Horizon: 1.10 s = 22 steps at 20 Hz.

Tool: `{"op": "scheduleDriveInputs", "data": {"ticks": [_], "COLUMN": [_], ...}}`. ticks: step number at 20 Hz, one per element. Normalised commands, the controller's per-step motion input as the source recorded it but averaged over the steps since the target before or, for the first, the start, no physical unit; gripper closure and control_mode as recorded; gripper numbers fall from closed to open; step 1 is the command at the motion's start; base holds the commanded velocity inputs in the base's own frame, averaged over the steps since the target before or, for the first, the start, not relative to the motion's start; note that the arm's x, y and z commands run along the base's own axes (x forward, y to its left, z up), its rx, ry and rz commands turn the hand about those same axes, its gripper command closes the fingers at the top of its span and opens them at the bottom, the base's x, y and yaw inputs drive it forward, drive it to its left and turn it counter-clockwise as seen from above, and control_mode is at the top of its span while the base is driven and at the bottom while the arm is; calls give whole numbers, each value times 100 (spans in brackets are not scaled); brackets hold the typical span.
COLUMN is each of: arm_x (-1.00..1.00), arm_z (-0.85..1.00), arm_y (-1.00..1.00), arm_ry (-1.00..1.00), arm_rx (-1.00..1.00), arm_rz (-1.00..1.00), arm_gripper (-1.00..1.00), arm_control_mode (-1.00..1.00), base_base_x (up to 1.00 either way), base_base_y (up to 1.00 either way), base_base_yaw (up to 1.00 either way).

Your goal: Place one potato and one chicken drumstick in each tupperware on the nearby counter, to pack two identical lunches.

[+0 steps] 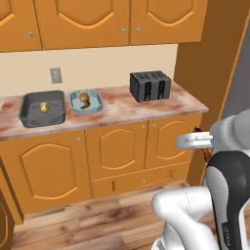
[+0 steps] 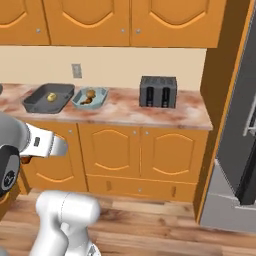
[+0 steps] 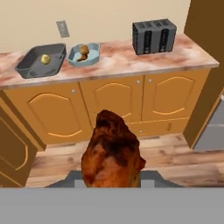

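While a drumstick (image 3: 113, 151) is held between nearly closed jaws of the gripper (image 3: 113, 186), well out from the counter (image 1: 122, 110), a drop to the floor is the main risk, since little of the grip can be seen. The grey tray (image 1: 43, 108) at the counter's left end holds one yellow potato (image 1: 44, 108); the teal tub (image 1: 86, 101) just beside it is already filled with a potato and a drumstick. A mistaken release there would leave the lunches unequal.
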Motion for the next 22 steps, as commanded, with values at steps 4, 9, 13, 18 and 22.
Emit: {"op": "scheduleDriveInputs", "data": {"ticks": [4,9,13,18,22], "arm_x": [0,0,0,0,0], "arm_z": [0,0,0,0,0], "arm_y": [0,0,0,0,0], "arm_ry": [0,0,0,0,0], "arm_rx": [0,0,0,0,0], "arm_rz": [0,0,0,0,0], "arm_gripper": [100,100,100,100,100], "arm_control_mode": [100,100,100,100,100], "base_base_x": [64,93,81,58,50], "base_base_y": [100,90,73,40,9], "base_base_yaw": [0,0,0,0,0]}}
